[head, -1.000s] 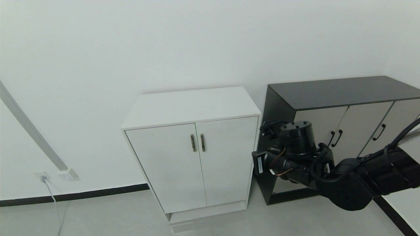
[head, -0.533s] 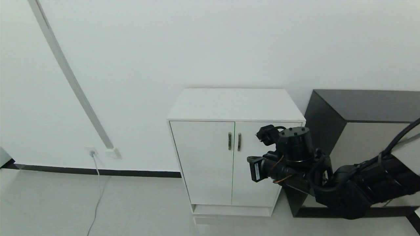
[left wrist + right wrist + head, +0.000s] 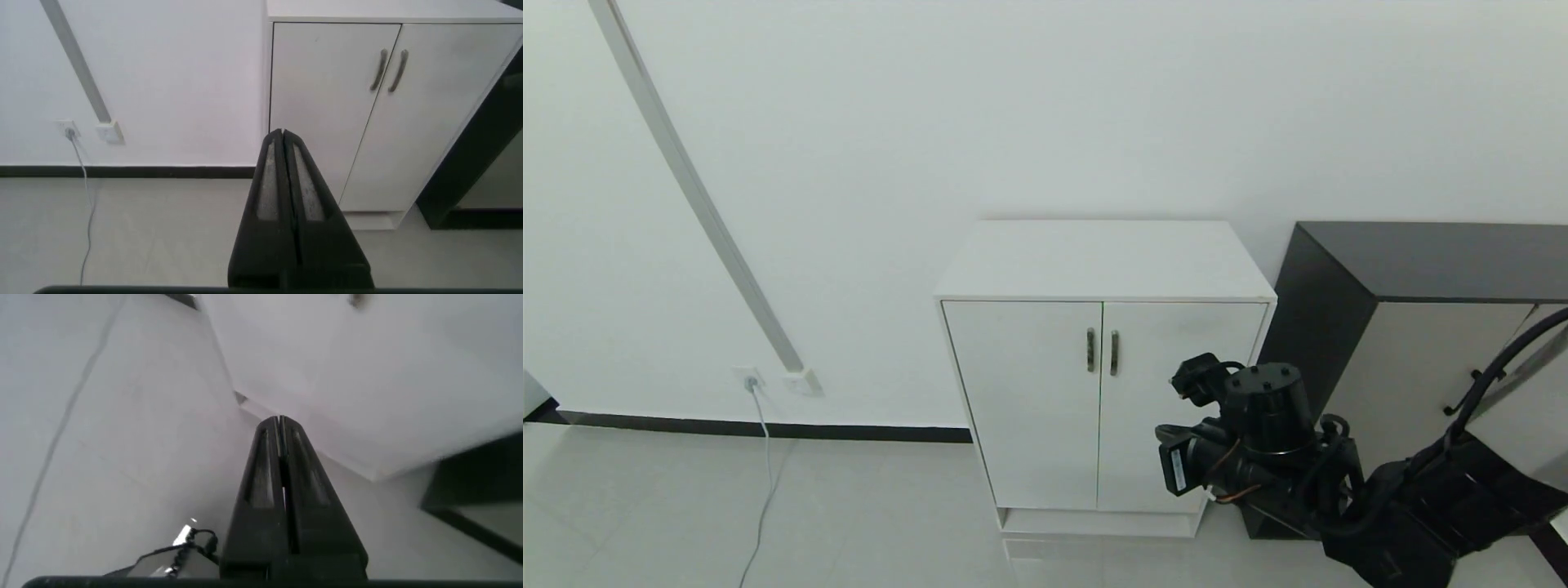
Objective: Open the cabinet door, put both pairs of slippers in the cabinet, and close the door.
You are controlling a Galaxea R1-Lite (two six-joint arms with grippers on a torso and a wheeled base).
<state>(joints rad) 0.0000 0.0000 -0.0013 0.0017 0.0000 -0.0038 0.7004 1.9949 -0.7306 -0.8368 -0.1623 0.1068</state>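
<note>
Cabinet [image 3: 1029,400] doors closed, black sideboard [image 3: 1413,261] beside, left tool [image 3: 283,139], right tool [image 3: 280,425] both closed

White wall [image 3: 1013,106], glossy grey floor [image 3: 849,523], black skirting [image 3: 752,427]. Dark cabinet [image 3: 1421,253] far right. Socket [image 3: 747,380] with cable on the left.

The right arm [image 3: 1388,506] is matte black: a round joint cap [image 3: 1264,390] dotted with small screws, a white label [image 3: 1178,470], thin orange wires [image 3: 1230,493] and a thick black cable [image 3: 1490,371]. The left end effector [image 3: 282,135] and right end effector [image 3: 279,420] are black with grey pads [image 3: 265,189].
</note>
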